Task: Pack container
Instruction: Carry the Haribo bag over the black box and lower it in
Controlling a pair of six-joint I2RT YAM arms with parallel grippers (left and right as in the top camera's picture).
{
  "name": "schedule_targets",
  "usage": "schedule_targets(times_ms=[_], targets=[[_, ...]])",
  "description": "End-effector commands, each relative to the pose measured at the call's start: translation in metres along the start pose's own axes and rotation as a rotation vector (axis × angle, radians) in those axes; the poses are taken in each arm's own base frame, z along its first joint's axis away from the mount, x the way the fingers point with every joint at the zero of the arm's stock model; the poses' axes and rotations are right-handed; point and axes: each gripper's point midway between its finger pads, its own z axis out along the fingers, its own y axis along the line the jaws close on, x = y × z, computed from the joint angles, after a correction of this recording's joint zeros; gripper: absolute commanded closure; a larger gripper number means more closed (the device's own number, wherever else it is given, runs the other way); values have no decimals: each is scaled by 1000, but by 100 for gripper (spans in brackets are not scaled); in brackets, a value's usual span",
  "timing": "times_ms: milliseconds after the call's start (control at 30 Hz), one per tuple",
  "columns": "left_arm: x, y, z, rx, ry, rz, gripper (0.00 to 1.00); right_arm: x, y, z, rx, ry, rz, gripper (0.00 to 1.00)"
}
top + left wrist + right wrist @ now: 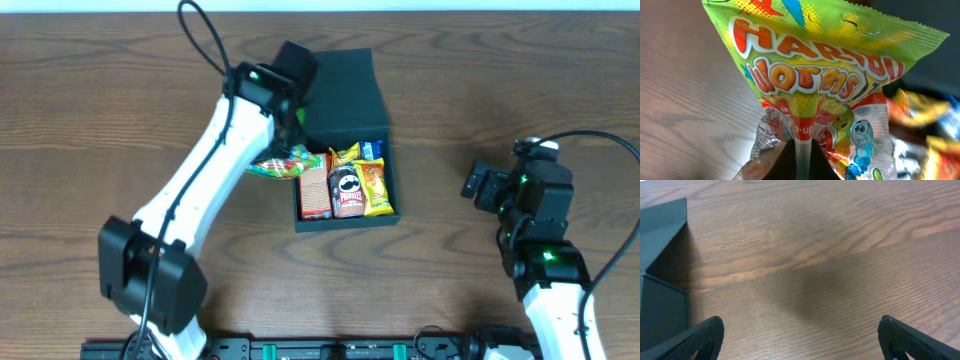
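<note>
The container (345, 222) is a dark square box at the table's middle, its lid (345, 95) hinged open at the back. It holds a Pringles can (346, 190), a brown packet (315, 192) and yellow packets (374, 185). My left gripper (801, 157) is shut on the middle of a green Haribo Worms bag (810, 65), which hangs at the container's left rim (283, 163). My right gripper (800, 337) is open and empty over bare wood, right of the container (660, 295).
The wooden table (480, 90) spreads around the box. The left arm (190, 200) lies diagonally across the left side. The right arm (540, 250) stands at the right front. A black rail (320, 350) runs along the front edge.
</note>
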Motion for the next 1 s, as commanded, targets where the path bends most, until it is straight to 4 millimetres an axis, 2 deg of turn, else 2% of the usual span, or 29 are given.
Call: schedule_targets(times_ms=[0,200,400,567,733,833,967], targets=[[12,-11,-19,27,-38,131,94,3,-5,1,20,5,-7,1],[40,-41,-27,68,-57,328,94,3,-5,1,20,5,-7,1],[48,-56,-24,82,-69,363,94,3,-5,1,20,5,-7,1],[50,-57,-13,62,-51,322,94,3,-5,1,20,5,-7,1],[47,-68,-1,90,-68,295,94,3,-5,1,20,5,-7,1],[49,-72,12,102,-70,270,94,3,-5,1,20,5,-7,1],[58,-65,36,61,-35,208,94,3,-5,1,20,5,-7,1]])
